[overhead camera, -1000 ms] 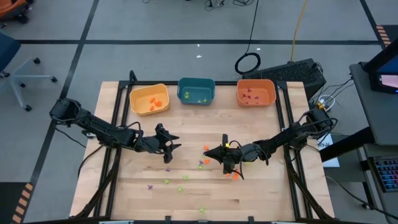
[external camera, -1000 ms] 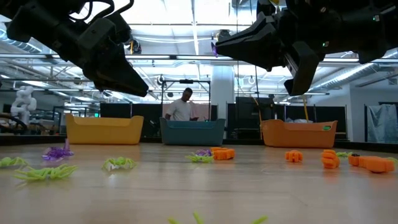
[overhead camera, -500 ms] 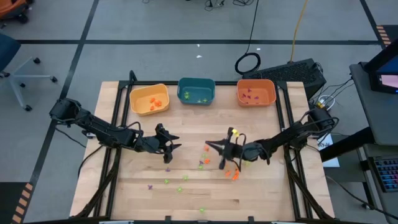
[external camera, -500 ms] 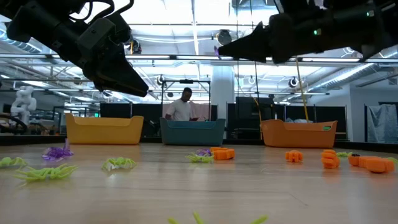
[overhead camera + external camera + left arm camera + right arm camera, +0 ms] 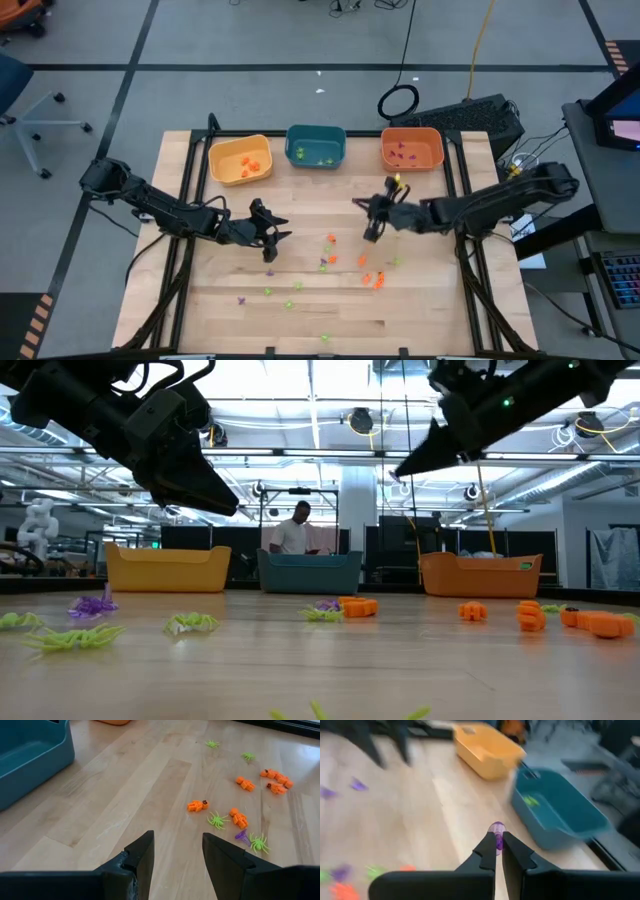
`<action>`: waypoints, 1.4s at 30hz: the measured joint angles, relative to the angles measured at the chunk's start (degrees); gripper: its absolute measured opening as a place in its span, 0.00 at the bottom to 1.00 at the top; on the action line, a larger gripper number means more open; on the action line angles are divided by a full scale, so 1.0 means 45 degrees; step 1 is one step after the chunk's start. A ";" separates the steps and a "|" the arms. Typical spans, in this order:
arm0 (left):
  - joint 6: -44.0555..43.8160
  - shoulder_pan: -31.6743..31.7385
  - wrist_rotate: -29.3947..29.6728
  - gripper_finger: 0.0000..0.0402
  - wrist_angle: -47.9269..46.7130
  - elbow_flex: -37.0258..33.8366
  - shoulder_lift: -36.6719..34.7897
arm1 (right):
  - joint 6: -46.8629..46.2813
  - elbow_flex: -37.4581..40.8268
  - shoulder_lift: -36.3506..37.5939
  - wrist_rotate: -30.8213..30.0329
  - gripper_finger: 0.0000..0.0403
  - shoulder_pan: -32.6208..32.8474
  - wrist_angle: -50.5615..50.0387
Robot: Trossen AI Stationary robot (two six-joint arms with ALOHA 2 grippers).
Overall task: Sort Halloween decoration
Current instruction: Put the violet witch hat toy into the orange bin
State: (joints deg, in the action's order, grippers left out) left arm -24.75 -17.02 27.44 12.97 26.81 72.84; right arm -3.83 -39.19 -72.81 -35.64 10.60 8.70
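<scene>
Right gripper (image 5: 496, 851) clenched on a small purple trinket (image 5: 497, 829), pinched at the very fingertips and raised above the tabletop (image 5: 300, 315), between the scattered pile and the row of bins. Left gripper (image 5: 176, 851) released, fingers parted with nothing between them, hovering over bare wood on the left side near the yellow bin (image 5: 240, 159).

Purple pieces already lying in the orange bin (image 5: 411, 149), green ones in the teal bin (image 5: 316, 145), orange ones in the yellow bin; so, by that pattern, the held piece likely bound for the orange bin.

To do the carry well: keep the pinch firm, since so little of the trinket sits between the fingertips; travel high enough to clear the bin wall; centre over the bin's inside before letting go, low enough to stop a bounce out. Many orange, green and purple trinkets (image 5: 242, 836) left loose on the wood.
</scene>
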 joint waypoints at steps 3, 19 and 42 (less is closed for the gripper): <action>-0.0003 0.0003 0.0000 0.41 -0.0003 0.0000 0.0000 | -0.0400 -0.0320 0.0845 0.0026 0.00 -0.0824 -0.2514; -0.0059 0.0000 -0.0058 0.41 -0.0051 0.0000 0.0000 | -0.0886 -0.0416 0.2565 0.3932 0.00 -0.8265 -0.6210; 0.0030 0.0000 -0.0053 0.41 -0.0044 0.0000 0.0000 | -0.0203 -0.0411 -0.1986 0.4938 0.02 -1.3660 -0.4928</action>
State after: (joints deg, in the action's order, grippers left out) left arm -24.62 -17.02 27.20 12.78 26.81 72.84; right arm -4.74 -41.04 -81.75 -13.42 -50.87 -13.48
